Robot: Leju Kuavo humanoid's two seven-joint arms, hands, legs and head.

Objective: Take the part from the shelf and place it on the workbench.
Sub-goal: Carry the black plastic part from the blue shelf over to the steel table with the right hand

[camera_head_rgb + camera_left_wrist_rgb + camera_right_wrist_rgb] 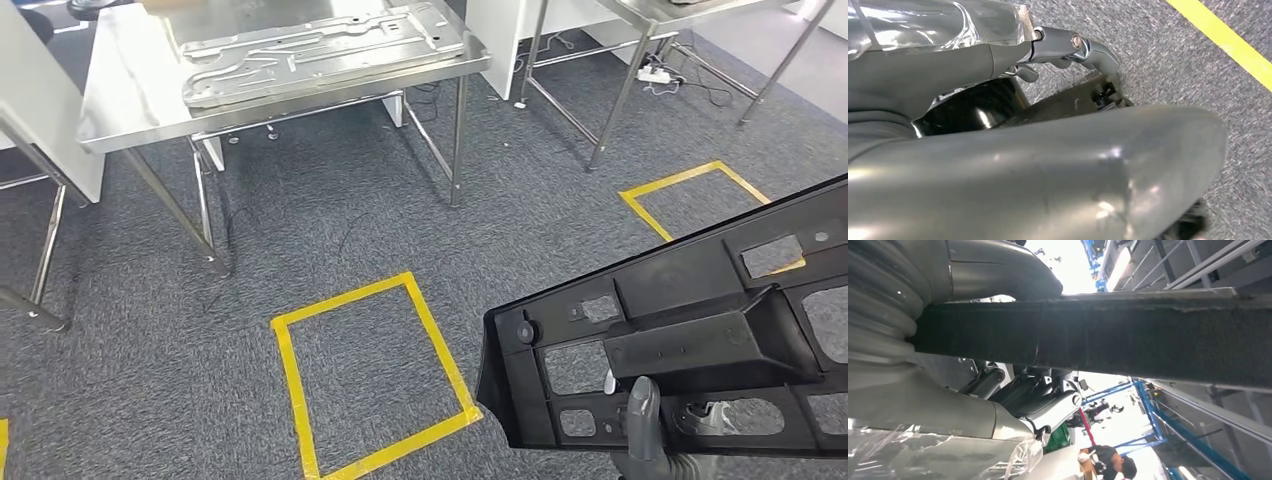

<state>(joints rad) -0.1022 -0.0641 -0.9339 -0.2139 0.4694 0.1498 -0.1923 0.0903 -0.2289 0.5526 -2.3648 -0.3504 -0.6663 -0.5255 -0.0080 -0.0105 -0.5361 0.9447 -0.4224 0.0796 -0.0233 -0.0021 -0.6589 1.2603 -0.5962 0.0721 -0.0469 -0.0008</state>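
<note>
Over on the left stands the steel workbench (120,110), its legs planted on the grey carpet (330,215). A large pressed metal panel (320,48) lies flat across the top, reaching from well left of the middle to near the right-hand edge of the surface. On the carpet in front of the bench there is a square outlined in yellow tape (372,372), and a second taped square (700,200) lies farther right, partly hidden.

The left hand (1068,50) hangs low over the carpet, close to a line of yellow tape; its metal fingers (1088,47) are bent inward, but I cannot tell whether they are closed or loose.

The black plastic part (690,320), a long ribbed frame with rectangular cut-outs, is up in the air over the carpet, well apart from the bench and tilted so its right end rises. The right hand (650,430) grasps it from below near its lower edge, a grey finger laid up across the front face. From the wrist, the part's dark edge (1128,340) runs between the thumb (998,275) and the fingers (1048,405), which clamp it.

At the far right a second steel table (640,60) stands, with a white power strip (655,73) on the floor beneath.
</note>
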